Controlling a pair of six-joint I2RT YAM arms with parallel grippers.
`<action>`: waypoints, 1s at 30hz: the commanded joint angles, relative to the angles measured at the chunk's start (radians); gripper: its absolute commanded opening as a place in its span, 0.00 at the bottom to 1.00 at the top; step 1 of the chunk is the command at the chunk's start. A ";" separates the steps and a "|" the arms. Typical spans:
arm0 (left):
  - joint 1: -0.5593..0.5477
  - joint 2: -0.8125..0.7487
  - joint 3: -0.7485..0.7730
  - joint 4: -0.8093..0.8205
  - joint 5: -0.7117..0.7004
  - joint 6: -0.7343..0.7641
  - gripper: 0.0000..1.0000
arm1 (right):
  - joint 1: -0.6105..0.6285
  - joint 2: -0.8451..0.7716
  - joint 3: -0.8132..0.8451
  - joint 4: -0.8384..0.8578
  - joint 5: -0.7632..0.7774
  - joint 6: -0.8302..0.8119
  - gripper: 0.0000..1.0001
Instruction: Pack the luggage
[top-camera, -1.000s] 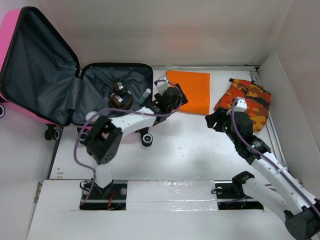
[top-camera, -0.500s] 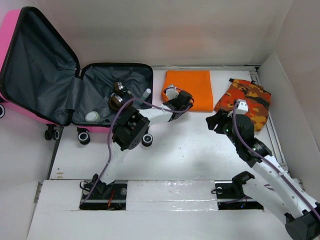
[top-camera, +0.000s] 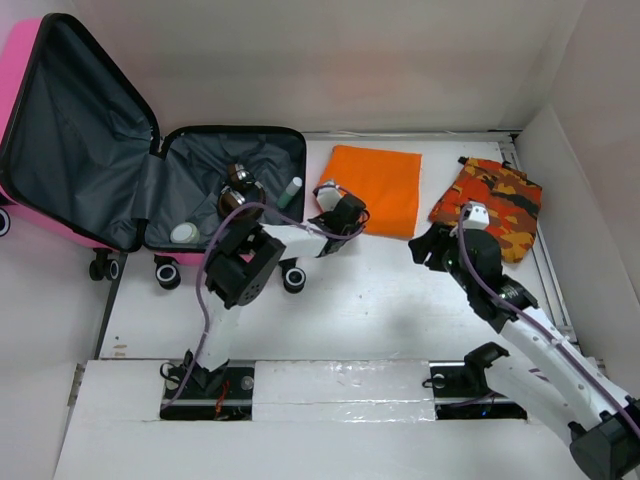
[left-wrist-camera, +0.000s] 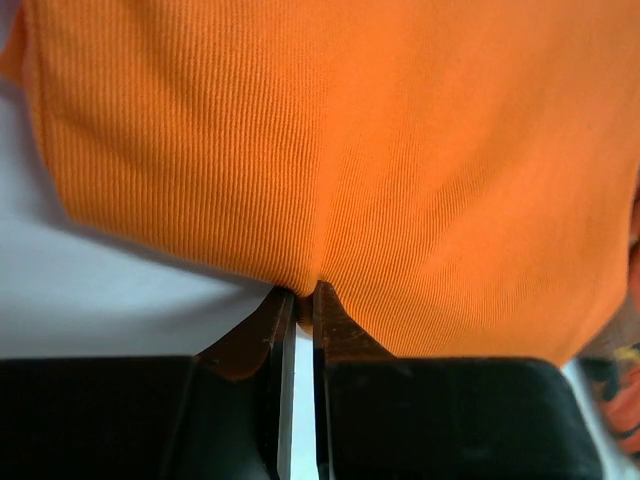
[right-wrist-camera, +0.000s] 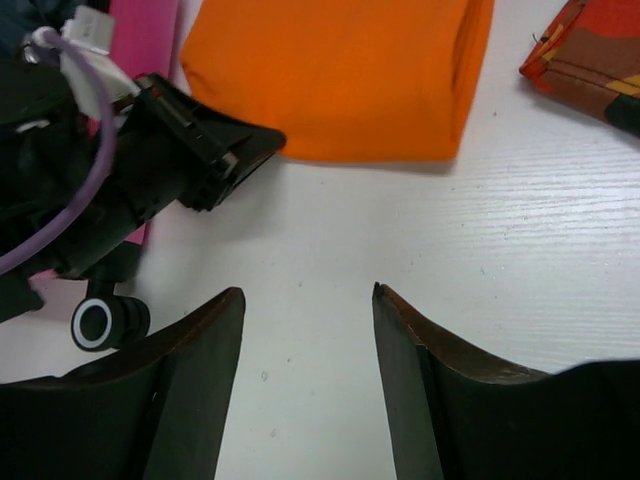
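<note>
The luggage, a pink suitcase with dark grey lining, lies open at the far left. Right of it a folded orange cloth rests on the table. My left gripper is at the cloth's near left edge. In the left wrist view its jaws are shut on a pinch of the orange cloth, fingertips meeting at the hem. My right gripper hovers open over bare table, near the orange cloth's front edge, with nothing between its fingers.
A red-and-orange camouflage cloth lies at the back right by the side wall. Inside the suitcase base are brown round items, a small green tube and a white jar. A suitcase wheel stands near my left arm.
My left gripper moved down to the orange cloth and shut on its near edge; the cloth has shifted slightly. The right arm has barely moved.
</note>
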 joint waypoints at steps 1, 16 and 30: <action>0.003 -0.127 -0.144 -0.103 -0.060 0.112 0.00 | 0.011 0.018 0.003 0.055 0.002 0.018 0.60; -0.034 -0.358 -0.406 -0.060 -0.047 -0.021 0.77 | 0.043 0.080 0.022 0.122 -0.044 0.036 0.61; -0.002 -0.049 -0.071 -0.175 -0.073 -0.193 0.71 | 0.043 0.018 0.002 0.111 -0.035 0.027 0.62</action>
